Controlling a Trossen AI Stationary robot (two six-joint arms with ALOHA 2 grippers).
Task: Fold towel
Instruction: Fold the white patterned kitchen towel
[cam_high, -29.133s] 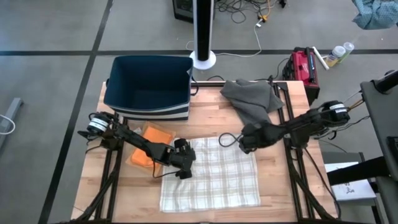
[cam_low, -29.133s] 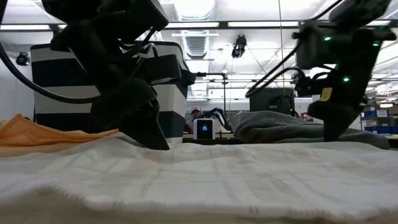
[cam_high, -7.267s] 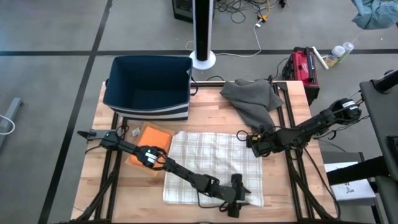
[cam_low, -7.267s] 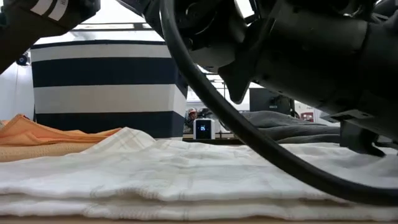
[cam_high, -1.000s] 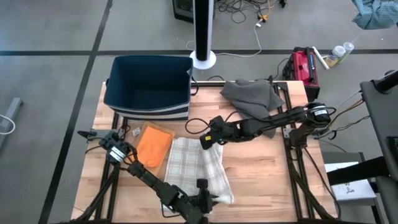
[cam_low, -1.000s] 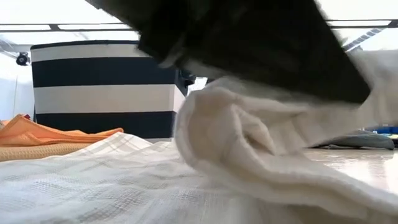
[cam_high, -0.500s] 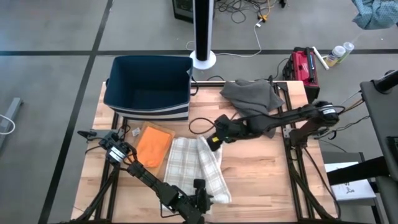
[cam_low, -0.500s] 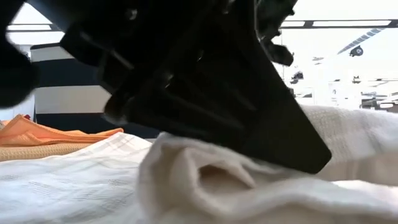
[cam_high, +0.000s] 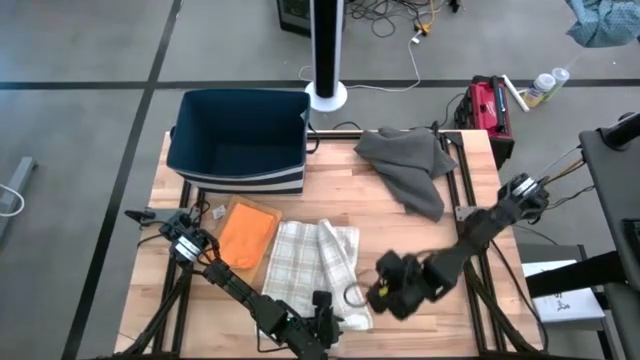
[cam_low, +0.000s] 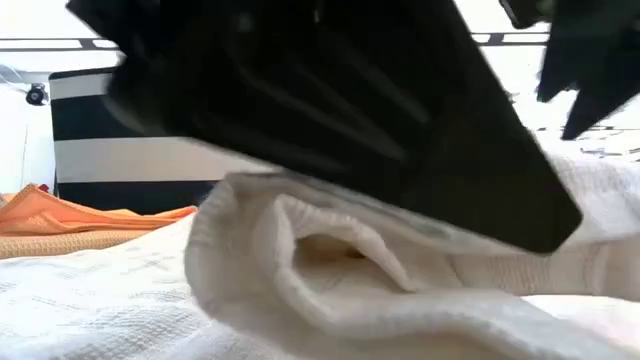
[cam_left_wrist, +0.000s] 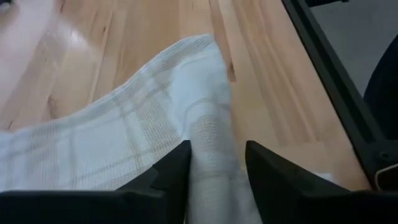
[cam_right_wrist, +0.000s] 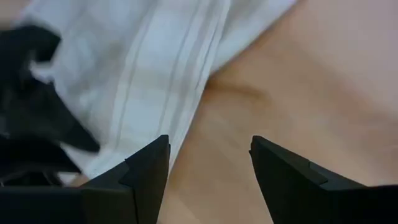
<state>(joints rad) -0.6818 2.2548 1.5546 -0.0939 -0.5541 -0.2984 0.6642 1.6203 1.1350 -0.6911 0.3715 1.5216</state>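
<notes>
- Two arms reach over the wooden table; only the high view shows all of it, with the navy bin, grey cloth and orange cloth.
- The checked towel lies folded narrow beside the orange cloth.
- The left gripper is opening around the towel's near corner, it seems; its wrist view shows fabric between the fingers.
- The right gripper hovers spread and empty beside the towel's edge.

We see a wooden table carrying a dark striped bin, a gray cloth, an orange cloth and a checked towel.
</notes>
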